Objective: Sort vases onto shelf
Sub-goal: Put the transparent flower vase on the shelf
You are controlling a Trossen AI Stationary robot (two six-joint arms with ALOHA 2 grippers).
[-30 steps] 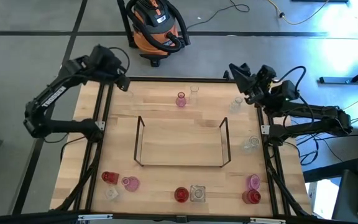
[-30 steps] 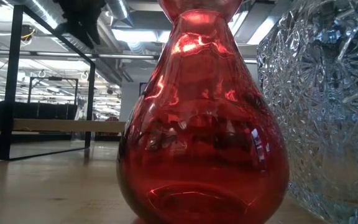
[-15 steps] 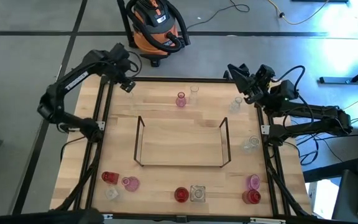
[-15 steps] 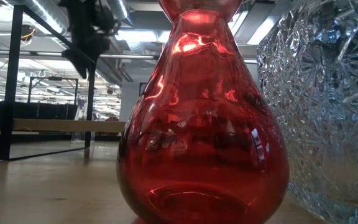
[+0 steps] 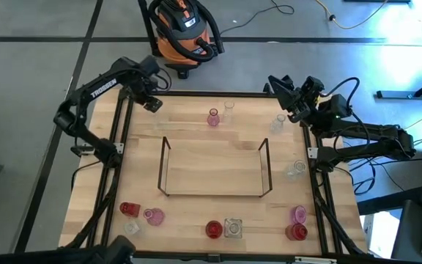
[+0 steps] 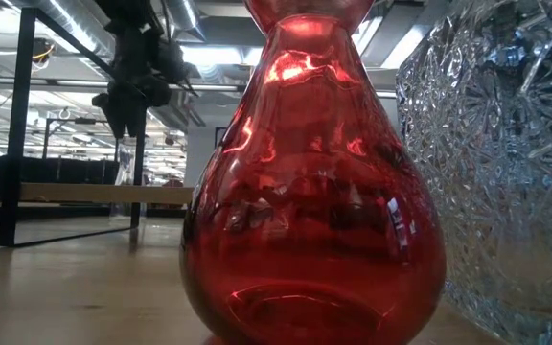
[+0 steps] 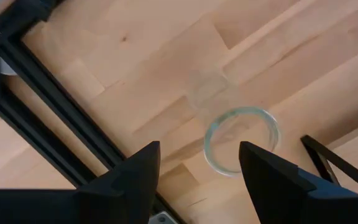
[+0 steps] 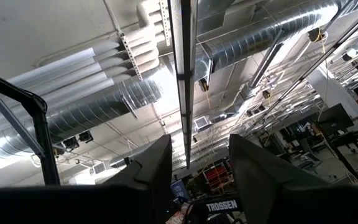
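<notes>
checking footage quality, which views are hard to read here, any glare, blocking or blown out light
Low view: a bulbous red glass vase fills the frame, streaked with ceiling-light reflections, and a cut clear glass jar blocks the right. Left wrist view: evenly lit; a clear glass vase rim is faint against the wood between the left claw fingers. Right wrist view: points at bright ceiling lights, no table.

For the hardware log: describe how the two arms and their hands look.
Both arms are dark, jointed links. The left arm carries white TROSSEN lettering; its hand has two broad black fingers. The right arm trails black cables, and its hand has matching dark fingers.
</notes>
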